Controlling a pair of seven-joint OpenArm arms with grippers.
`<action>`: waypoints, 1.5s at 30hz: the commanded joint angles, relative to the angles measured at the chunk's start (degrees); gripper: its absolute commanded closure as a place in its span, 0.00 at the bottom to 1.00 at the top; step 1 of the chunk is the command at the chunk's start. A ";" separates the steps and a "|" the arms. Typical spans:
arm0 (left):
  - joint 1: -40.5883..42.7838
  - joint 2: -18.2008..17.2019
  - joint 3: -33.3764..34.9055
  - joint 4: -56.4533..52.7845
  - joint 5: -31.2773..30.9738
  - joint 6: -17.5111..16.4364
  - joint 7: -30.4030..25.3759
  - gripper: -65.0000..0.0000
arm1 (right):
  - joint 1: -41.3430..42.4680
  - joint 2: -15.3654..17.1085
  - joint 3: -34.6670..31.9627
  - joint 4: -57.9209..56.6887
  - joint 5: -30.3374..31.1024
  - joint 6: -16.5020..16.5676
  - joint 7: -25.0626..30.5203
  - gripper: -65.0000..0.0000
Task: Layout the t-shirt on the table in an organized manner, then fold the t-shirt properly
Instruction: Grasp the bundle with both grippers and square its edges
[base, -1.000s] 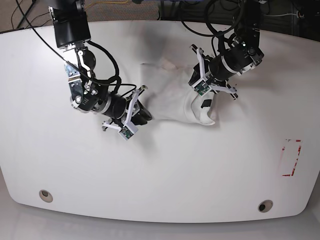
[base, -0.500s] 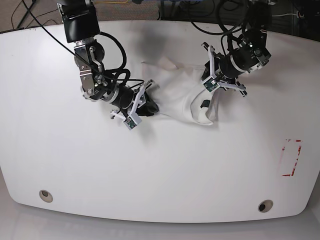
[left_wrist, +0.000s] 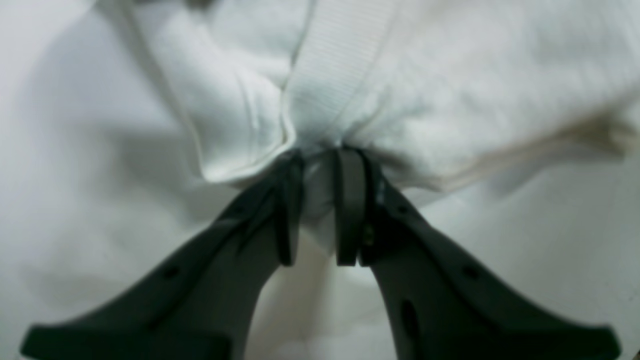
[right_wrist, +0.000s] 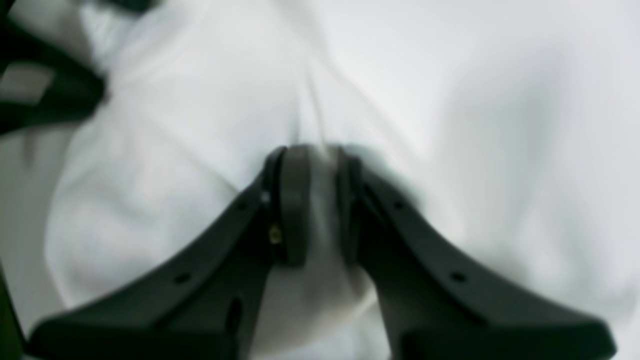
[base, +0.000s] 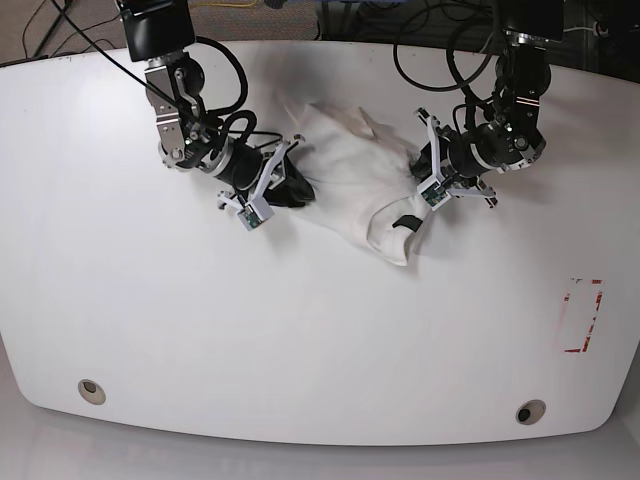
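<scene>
The white t-shirt (base: 350, 180) lies bunched on the table (base: 300, 340), stretched between my two grippers. No print shows on it. My left gripper (base: 410, 215), on the right of the base view, is shut on the t-shirt. In the left wrist view that left gripper (left_wrist: 317, 200) pinches the t-shirt (left_wrist: 450, 100) at its ribbed neckband. My right gripper (base: 298, 192), on the left of the base view, is shut on the shirt's other end. The right wrist view shows cloth of the t-shirt (right_wrist: 175, 175) squeezed between the fingers of the right gripper (right_wrist: 315, 200).
Two round grommet holes (base: 91, 390) (base: 530, 412) sit near the front edge. A red-and-white tape mark (base: 583, 316) is at the right. Black cables (base: 420, 40) hang over the table's far edge behind both arms.
My right arm has carried its end of the shirt toward the far edge. The left arm has shifted rightward, and the shirt now stretches wider between them. Both grips have held.
</scene>
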 joint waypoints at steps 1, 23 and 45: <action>-1.47 -0.32 0.04 -0.68 2.08 0.36 2.55 0.85 | -2.42 0.53 0.17 2.78 -0.45 -0.02 -0.79 0.86; -22.39 -0.76 17.97 -10.62 2.26 0.36 2.72 0.85 | -14.29 -0.70 2.72 15.44 -0.54 -1.60 -0.79 0.86; -12.98 -0.85 9.00 12.24 2.17 0.36 10.02 0.85 | -13.50 -0.88 2.72 26.60 -0.54 -5.38 -7.65 0.86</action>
